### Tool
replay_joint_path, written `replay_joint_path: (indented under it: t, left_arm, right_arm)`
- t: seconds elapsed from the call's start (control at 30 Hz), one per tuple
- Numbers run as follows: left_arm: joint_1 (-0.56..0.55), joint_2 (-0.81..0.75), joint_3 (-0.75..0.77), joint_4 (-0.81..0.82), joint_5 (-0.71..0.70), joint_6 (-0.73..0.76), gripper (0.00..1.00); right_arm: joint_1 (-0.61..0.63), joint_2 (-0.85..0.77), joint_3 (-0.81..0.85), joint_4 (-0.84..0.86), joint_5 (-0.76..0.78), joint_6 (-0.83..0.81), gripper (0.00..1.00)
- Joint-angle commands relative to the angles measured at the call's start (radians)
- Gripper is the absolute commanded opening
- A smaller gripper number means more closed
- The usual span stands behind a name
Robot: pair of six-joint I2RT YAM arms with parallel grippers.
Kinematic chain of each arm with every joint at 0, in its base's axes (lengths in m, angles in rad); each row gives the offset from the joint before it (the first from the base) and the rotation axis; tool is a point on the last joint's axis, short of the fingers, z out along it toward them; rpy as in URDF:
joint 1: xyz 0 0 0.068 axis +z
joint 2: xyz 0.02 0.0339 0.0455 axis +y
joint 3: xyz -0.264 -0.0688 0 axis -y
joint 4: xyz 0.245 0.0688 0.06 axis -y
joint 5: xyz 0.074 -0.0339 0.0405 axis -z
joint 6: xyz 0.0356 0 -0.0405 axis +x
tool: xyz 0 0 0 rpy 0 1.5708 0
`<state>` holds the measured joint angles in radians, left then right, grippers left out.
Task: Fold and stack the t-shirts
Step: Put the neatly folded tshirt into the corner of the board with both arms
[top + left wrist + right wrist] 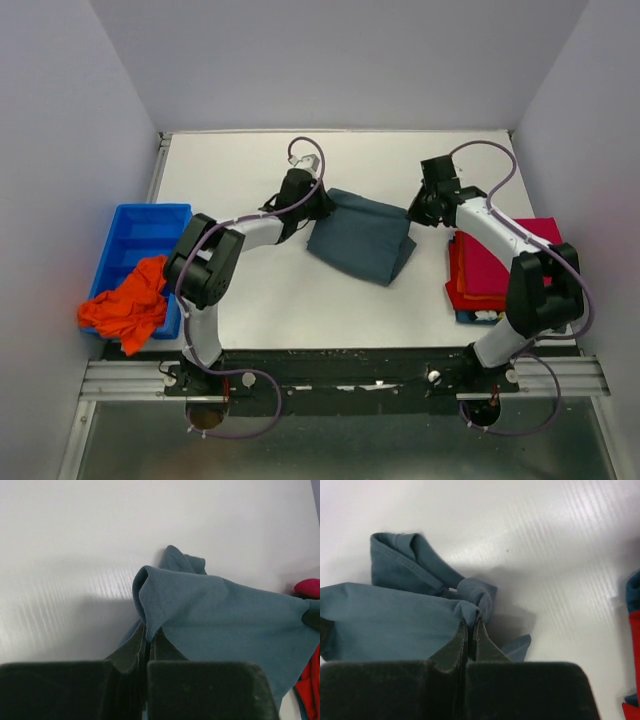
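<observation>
A slate grey-blue t-shirt (360, 238) hangs stretched between both grippers over the middle of the table, its lower edge resting on the surface. My left gripper (322, 204) is shut on the shirt's left corner; in the left wrist view the grey-blue cloth (225, 615) bunches out of the pinched tips (148, 636). My right gripper (412, 212) is shut on the right corner, where the grey-blue cloth (395, 620) folds over its tips (470, 625). Folded magenta and red t-shirts (492, 268) lie stacked at the right. An orange t-shirt (128, 305) spills over the bin.
A rigid blue plastic bin (140, 240) stands at the table's left edge beside the left arm. The stack at the right lies under the right arm's elbow. White table (270, 300) shows in front of the hanging shirt and behind it towards the back wall.
</observation>
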<state>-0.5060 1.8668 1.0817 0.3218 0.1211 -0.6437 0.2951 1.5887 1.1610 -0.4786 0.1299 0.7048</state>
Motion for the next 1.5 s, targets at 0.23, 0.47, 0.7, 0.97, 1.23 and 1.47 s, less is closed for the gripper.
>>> replay_joint_path:
  t: [0.23,0.47,0.7,0.97,1.23,1.47]
  left_arm:
    - [0.001,0.235,0.336,-0.168,0.022,0.105,0.74]
    - [0.020,0.207,0.403,-0.268,-0.041,0.168,0.99]
    - [0.030,0.109,0.285,-0.301,-0.090,0.145,0.97]
    - [0.030,-0.058,0.064,-0.311,-0.152,0.058,0.95]
    - [0.030,-0.037,0.027,-0.314,-0.051,-0.062,0.78]
    - [0.034,0.048,0.081,-0.320,0.035,-0.154,0.71]
  right_arm:
    - [-0.102,0.162,0.092,0.063,0.065,-0.036,0.64]
    - [-0.106,0.158,0.040,0.087,0.033,-0.031,0.60]
    - [-0.106,0.195,-0.009,0.134,-0.004,-0.041,0.52]
    - [-0.122,0.231,-0.001,0.067,0.051,-0.001,0.05]
    - [-0.122,0.151,-0.052,0.057,0.126,-0.001,0.01]
    - [-0.122,0.165,-0.052,0.075,0.100,-0.004,0.01]
